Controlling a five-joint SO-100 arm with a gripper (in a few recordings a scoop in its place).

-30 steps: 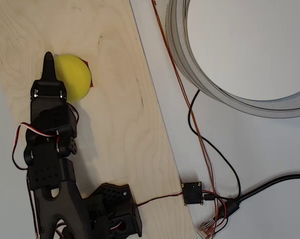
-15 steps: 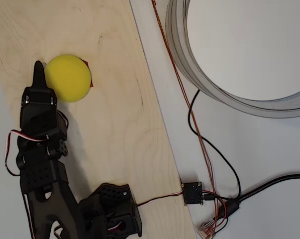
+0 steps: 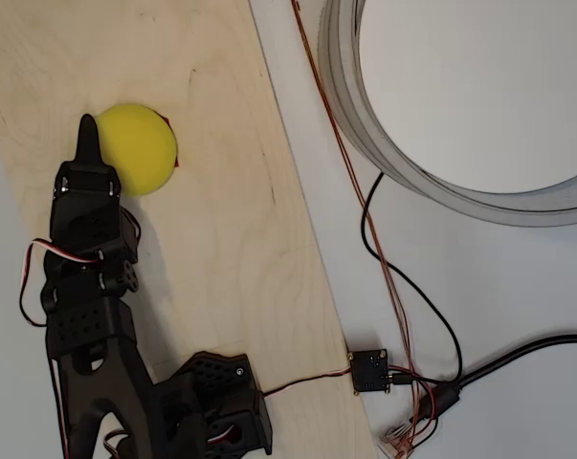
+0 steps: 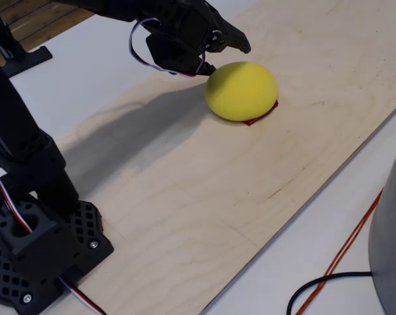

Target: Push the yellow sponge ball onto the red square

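Overhead, the black tool (image 3: 88, 134) is partly open, gripping nothing, its tip against the left side of the yellow sponge ball (image 3: 139, 149). That ball sits over the red square (image 4: 263, 113), a red sliver showing at its edge, on the plywood bench (image 4: 204, 177).

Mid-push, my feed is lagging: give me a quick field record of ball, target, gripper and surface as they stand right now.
ball: yellow sponge ball sits on the plywood board
target: red square mostly covered by the ball; slivers show at its edge
gripper: gripper holds nothing, tip at the ball's side; contact cannot be told
gripper jaws: partly open
nearby: black cable and grey ring off the board
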